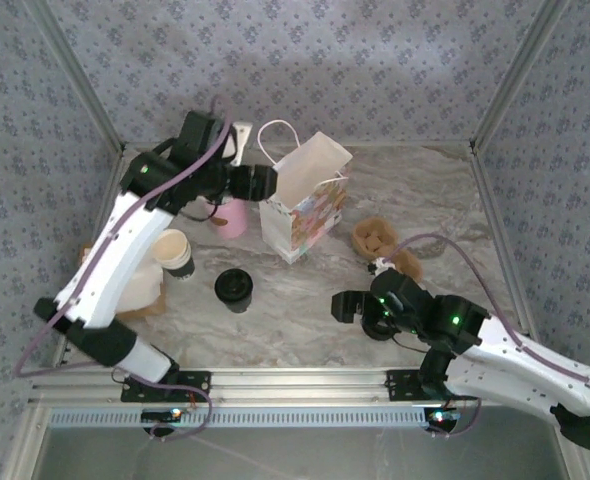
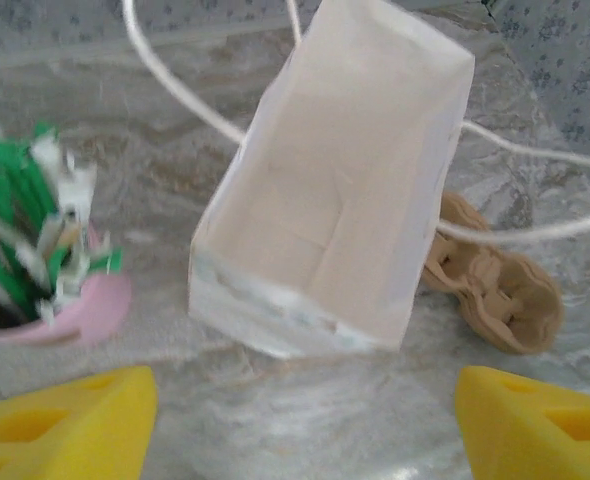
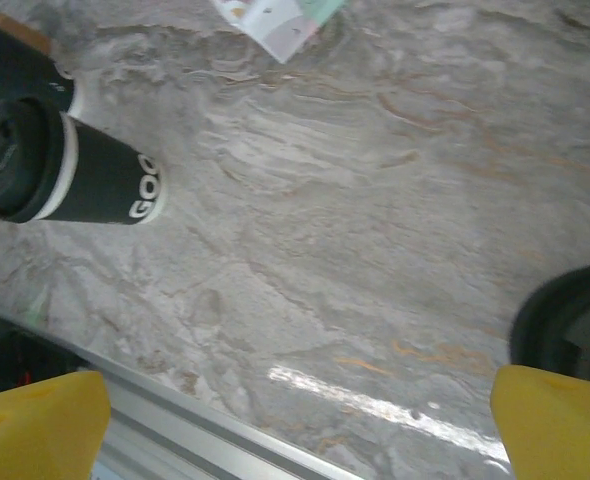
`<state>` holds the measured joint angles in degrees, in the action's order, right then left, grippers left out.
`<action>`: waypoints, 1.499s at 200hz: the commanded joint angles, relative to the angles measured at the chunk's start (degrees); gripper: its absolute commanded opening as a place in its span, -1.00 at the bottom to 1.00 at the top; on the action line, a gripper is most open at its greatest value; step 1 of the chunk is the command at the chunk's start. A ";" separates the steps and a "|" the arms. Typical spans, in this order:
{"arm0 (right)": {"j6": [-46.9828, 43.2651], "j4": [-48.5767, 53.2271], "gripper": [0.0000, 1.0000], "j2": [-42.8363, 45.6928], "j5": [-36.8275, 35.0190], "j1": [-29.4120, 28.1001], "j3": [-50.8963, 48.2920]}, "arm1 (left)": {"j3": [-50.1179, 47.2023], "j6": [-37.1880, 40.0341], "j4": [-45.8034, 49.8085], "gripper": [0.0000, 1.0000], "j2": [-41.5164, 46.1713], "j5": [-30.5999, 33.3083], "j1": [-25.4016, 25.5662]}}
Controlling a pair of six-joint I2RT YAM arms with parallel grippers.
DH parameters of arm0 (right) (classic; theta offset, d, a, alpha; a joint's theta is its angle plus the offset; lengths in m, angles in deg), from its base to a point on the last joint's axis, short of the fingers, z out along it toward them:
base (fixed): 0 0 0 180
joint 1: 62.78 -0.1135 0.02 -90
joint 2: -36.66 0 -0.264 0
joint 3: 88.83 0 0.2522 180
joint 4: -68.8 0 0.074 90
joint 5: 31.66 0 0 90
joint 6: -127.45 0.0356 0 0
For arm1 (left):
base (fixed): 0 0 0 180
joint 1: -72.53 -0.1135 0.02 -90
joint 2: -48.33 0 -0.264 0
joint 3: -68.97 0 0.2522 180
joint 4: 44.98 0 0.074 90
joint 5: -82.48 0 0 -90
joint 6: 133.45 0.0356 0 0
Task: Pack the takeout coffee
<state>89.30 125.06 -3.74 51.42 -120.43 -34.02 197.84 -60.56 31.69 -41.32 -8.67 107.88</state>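
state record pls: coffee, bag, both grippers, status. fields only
coffee: takeout coffee upright on the table, lid on, outside the bag
bag: white paper bag mouth open, nothing seen inside
left gripper: open, empty, facing the bag's mouth
right gripper: open, empty, over bare table
beside bag: pink cup, cardboard carrier
status: coffee not yet packed
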 commanded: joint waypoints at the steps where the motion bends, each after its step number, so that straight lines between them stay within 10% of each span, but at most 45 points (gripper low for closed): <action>1: 1.93 6.67 1.00 0.91 -1.60 1.58 0.16 | 10.27 6.49 6.85 0.32 -7.71 1.68 -0.72; 22: 2.96 7.72 0.99 1.29 -2.30 2.48 -0.56 | 18.19 7.36 10.42 0.06 -14.16 -1.93 -2.30; 109: 3.73 6.06 0.99 1.45 2.04 9.51 -2.22 | 45.97 13.91 18.90 0.17 -35.02 -0.45 -1.99; 171: 2.93 6.21 0.99 1.45 5.67 14.87 -1.42 | 45.64 14.29 17.33 0.12 -40.01 -2.78 -2.61; 300: 1.87 9.25 0.99 3.14 8.59 20.12 -1.07 | 40.39 6.75 17.16 -0.66 -36.68 0.83 -3.06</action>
<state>91.88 131.47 -1.42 59.27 -101.09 -36.20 240.94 -50.52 47.65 -81.78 -9.39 104.87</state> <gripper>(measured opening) 0.996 0.191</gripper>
